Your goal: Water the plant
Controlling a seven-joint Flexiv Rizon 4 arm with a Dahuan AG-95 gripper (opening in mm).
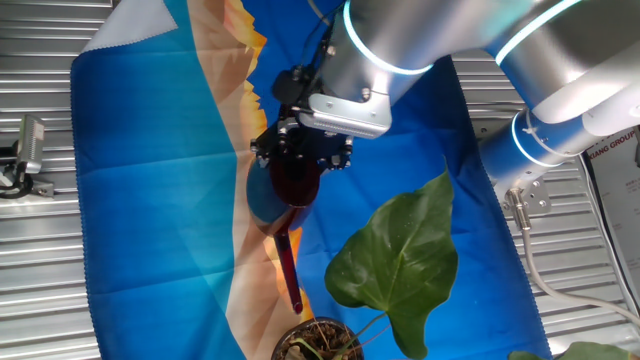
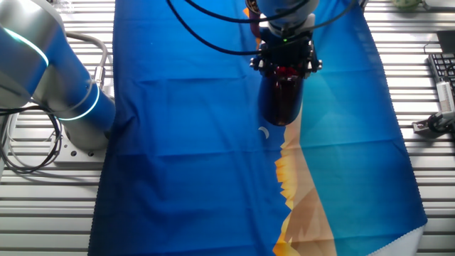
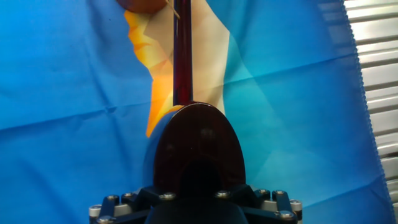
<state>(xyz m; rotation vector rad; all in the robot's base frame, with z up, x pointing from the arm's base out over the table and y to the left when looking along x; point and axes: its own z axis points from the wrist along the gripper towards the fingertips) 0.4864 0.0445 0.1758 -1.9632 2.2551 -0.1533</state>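
Spout nearly over the pot

My jaws are clamped on the dark red translucent long-spouted watering can (image 1: 295,180); the potted green heart-leaved plant (image 1: 400,262) sits at the worktop's near edge. Tipping off-line would wet the blue patterned cloth (image 1: 150,180).

The watering can (image 1: 294,195) hangs over the cloth (image 1: 150,200) — its spout beside the plant (image 1: 395,265).
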